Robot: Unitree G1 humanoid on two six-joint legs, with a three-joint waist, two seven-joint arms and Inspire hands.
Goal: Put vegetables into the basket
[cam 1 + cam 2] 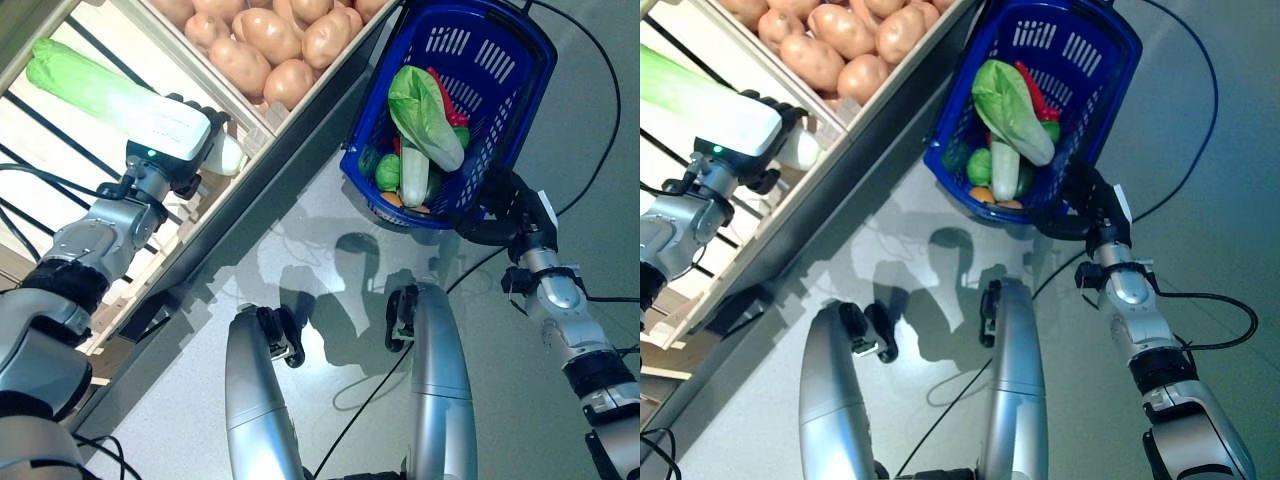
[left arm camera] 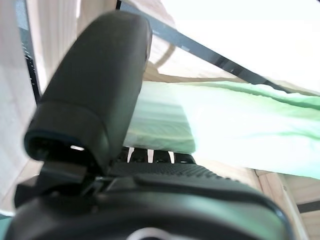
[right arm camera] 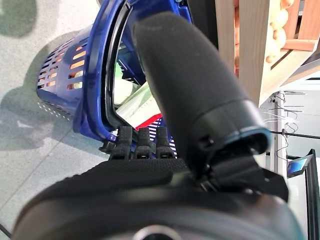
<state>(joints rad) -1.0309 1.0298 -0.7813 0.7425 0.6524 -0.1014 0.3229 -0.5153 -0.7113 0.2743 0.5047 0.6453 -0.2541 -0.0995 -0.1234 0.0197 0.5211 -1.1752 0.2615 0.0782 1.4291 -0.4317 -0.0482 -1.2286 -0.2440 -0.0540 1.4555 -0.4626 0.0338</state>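
A long cabbage (image 1: 90,85) with green leaves and a white stalk lies on the slatted wooden shelf (image 1: 30,140) at the left. My left hand (image 1: 213,128) is open around its stalk end; in the left wrist view the thumb (image 2: 95,85) lies over the cabbage (image 2: 240,115), with the fingers beneath. At the right my right hand (image 1: 500,205) is open at the blue basket's rim. Inside the basket lie a leafy green cabbage (image 1: 425,105), a red pepper (image 1: 448,100) and other green and orange vegetables.
A wooden crate of potatoes (image 1: 270,45) stands on the shelf just beyond the long cabbage, between it and the basket. The shelf's dark front edge (image 1: 250,195) runs diagonally between my two hands. Grey floor lies below the basket.
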